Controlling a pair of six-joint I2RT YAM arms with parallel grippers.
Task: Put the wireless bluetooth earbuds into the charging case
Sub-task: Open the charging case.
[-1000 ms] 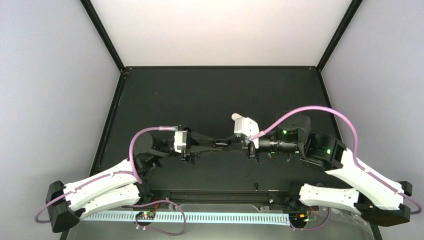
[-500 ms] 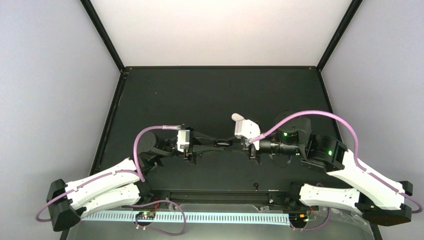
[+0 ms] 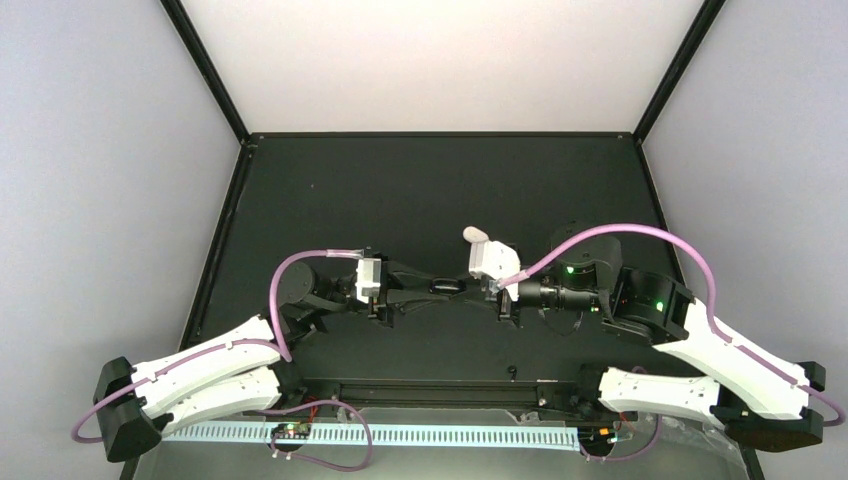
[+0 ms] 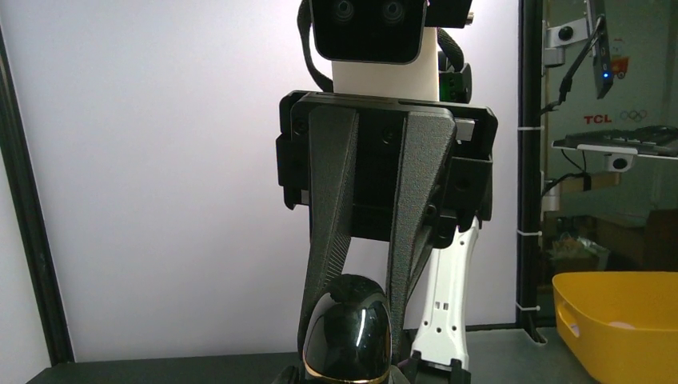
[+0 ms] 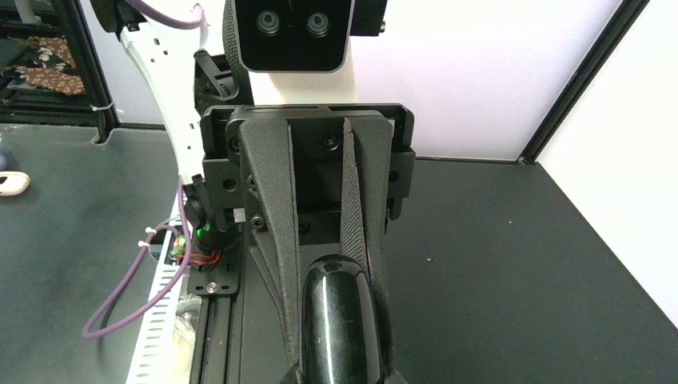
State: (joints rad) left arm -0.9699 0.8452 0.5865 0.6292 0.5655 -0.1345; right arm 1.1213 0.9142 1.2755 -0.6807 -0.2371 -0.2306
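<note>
Jaws of the left gripper [image 3: 424,288] are closed from the left on a glossy black puck [image 4: 348,332]. The puck is held clear of the table [image 3: 400,190] at the middle of the scene, nearer the near edge than the far one. Jaws of the right gripper [image 3: 470,287] are closed on the same puck from the right, so the two grippers are set tip to tip with the puck between them. The contact faces themselves are hidden. In each wrist view the puck fills the gap between the opposite fingers, and its lower part is cut off by the bottom edge. A thin gold band is seen round the puck in the left wrist view only.

The charging case [image 3: 476,235] is the glossy black puck. A small white oval is seen just far of the right gripper, apart from the fingers and beside the white wrist camera block [image 3: 492,258]. In the right wrist view the oval is not seen. Whether the case is open or shut cannot be made out. The wireless bluetooth earbuds cannot be made out in any view.

Further out, at the lower right of the left wrist view, a yellow tub [image 4: 608,360] is cut off by the frame edges.
</note>
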